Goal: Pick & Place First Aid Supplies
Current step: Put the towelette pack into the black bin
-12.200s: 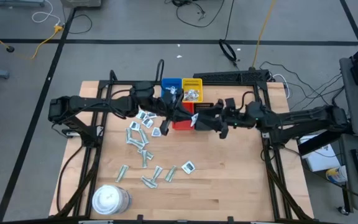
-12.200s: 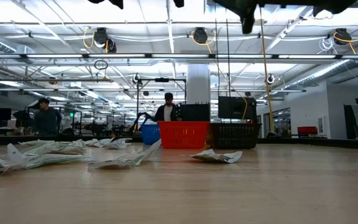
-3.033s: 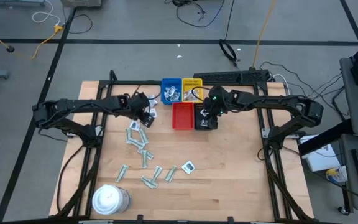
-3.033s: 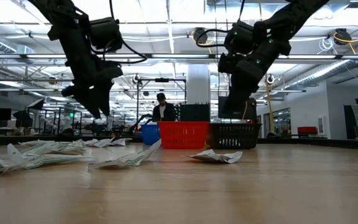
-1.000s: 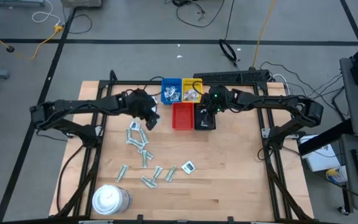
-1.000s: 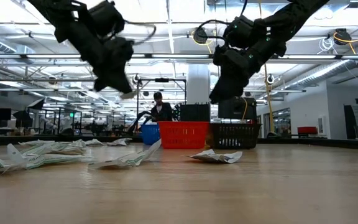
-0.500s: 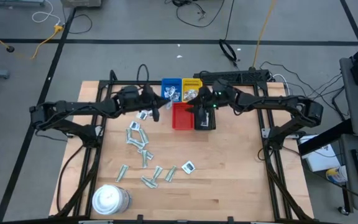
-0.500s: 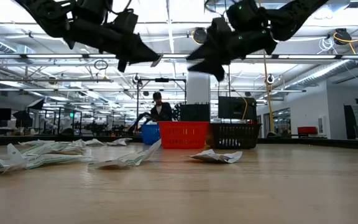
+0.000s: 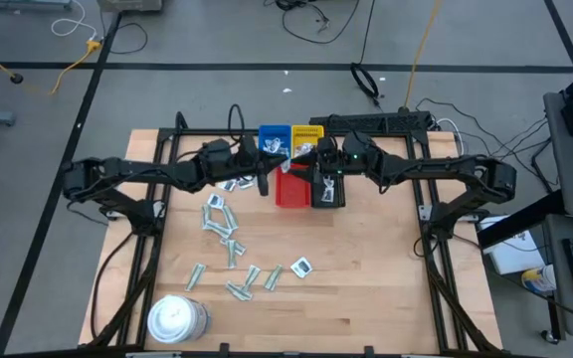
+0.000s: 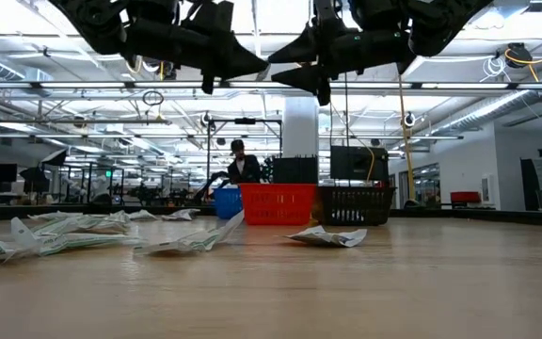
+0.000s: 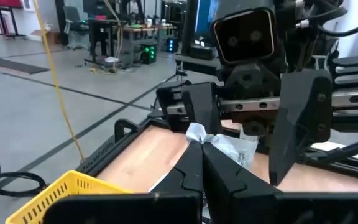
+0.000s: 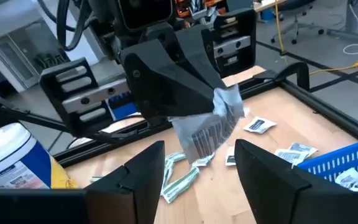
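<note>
My left gripper [image 11: 199, 149] is shut on one small white wrapped packet [image 12: 205, 132] of the first aid supplies, high above the blue tray [image 9: 270, 134] and red tray [image 9: 290, 189]. My right gripper [image 12: 201, 147] faces it, level and open. Its two fingers stand on either side of the packet without touching it. In the low view both grippers [image 10: 257, 68] [image 10: 285, 68] meet tip to tip near the top. More packets [image 9: 225, 224] lie flat on the table's left half, and some fill the blue and yellow trays [image 9: 308, 132]. My left gripper pinches the packet's upper end [image 11: 196, 132] between its two fingertips. The fingers lie level and point toward the table's right side. The packet sticks out beyond the fingertips and droops, crumpled, well clear of the table and trays.
A black tray [image 9: 328, 194] stands right of the red one. A big round white tub [image 9: 175, 318] stands at the near left corner. Loose packets [image 9: 301, 266] lie toward the near middle. The table's right half is bare wood. People show in the room beyond.
Both grippers have risen and tipped from pointing down to level. My left gripper has carried the packet toward the table's right. My right gripper has left the black tray and gone left to meet it, staying open. The packet now lies between the right fingers.
</note>
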Action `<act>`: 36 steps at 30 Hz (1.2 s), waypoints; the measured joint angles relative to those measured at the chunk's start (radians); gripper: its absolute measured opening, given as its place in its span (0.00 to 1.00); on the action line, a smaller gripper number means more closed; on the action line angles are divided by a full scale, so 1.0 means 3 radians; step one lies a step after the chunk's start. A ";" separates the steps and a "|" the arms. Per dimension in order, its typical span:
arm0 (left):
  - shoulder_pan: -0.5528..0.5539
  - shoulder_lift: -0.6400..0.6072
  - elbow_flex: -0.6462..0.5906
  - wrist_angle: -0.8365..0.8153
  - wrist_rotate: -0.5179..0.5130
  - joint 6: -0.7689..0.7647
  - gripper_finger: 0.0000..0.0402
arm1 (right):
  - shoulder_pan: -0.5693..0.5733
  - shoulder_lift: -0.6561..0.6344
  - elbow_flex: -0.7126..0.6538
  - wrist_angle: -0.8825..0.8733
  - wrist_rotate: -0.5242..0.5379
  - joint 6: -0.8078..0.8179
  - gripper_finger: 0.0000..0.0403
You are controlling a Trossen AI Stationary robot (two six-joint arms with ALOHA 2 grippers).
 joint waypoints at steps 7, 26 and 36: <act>-0.0043 0.0107 0.0111 -0.0006 -0.0068 -0.0025 0.00 | 0.0000 0.0000 0.0000 -0.0006 -0.0016 0.0125 0.43; -0.0082 0.0007 0.0118 -0.0595 0.0052 -0.0288 0.15 | -0.0119 -0.0101 -0.0005 -0.0883 -0.0371 -0.0142 0.01; -0.0056 -0.0008 0.0111 -0.1252 0.0466 -0.0362 0.26 | -0.0294 -0.0389 0.0007 -0.2339 -0.0349 -0.0792 0.00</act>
